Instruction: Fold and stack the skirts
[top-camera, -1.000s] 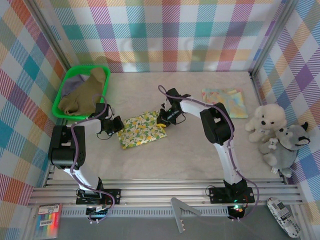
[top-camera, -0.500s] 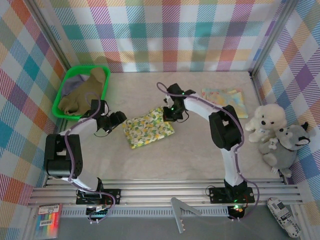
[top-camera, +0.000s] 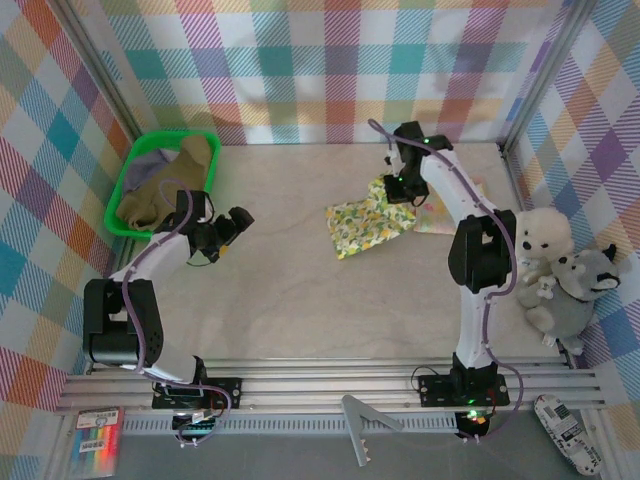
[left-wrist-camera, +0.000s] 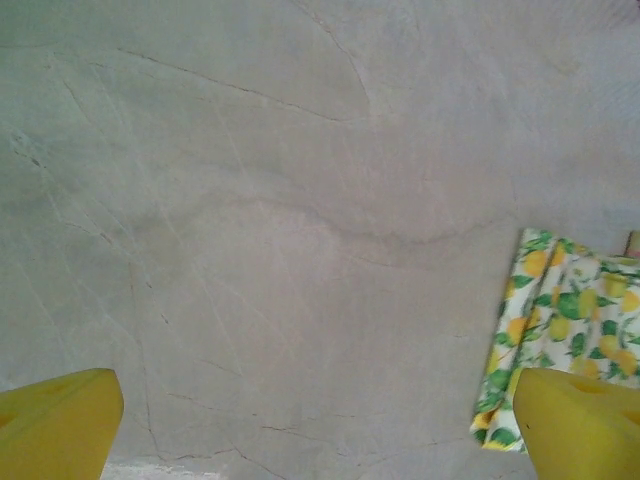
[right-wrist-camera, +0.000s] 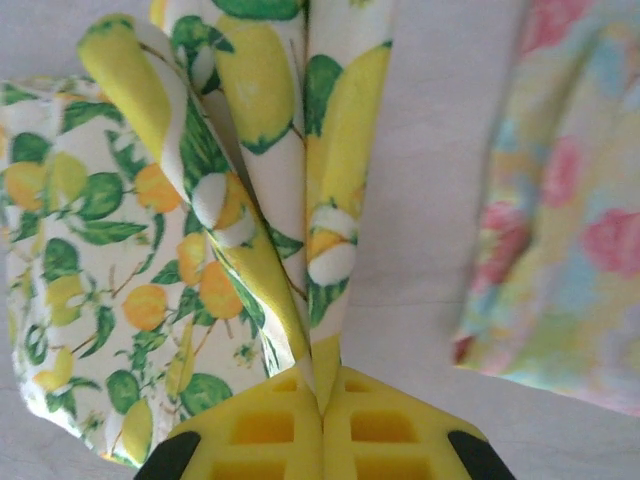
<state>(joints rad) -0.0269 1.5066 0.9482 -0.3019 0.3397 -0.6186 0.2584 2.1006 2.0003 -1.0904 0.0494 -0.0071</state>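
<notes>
Change: lemon-print skirt (top-camera: 368, 222) dragged from mid-counter (top-camera: 300, 290) rightward, ending just beside the pale floral skirt (right-wrist-camera: 580, 220).
Left tool (top-camera: 236, 221): sprung wide apart since a second earlier, empty, drawn back near the green basket (top-camera: 170, 137).
Right tool (right-wrist-camera: 322, 400): clamped together on the lemon-print skirt's bunched edge.
Writing: card (top-camera: 97, 432) at near-left rail, too small to read.
Look: folded, white with yellow lemons, green leaves.

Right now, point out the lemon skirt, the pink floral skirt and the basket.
lemon skirt (top-camera: 368, 220), top view, middle of the cloth.
pink floral skirt (right-wrist-camera: 570, 220), right wrist view, its printed middle.
basket (top-camera: 175, 134), top view, far rim.
</notes>
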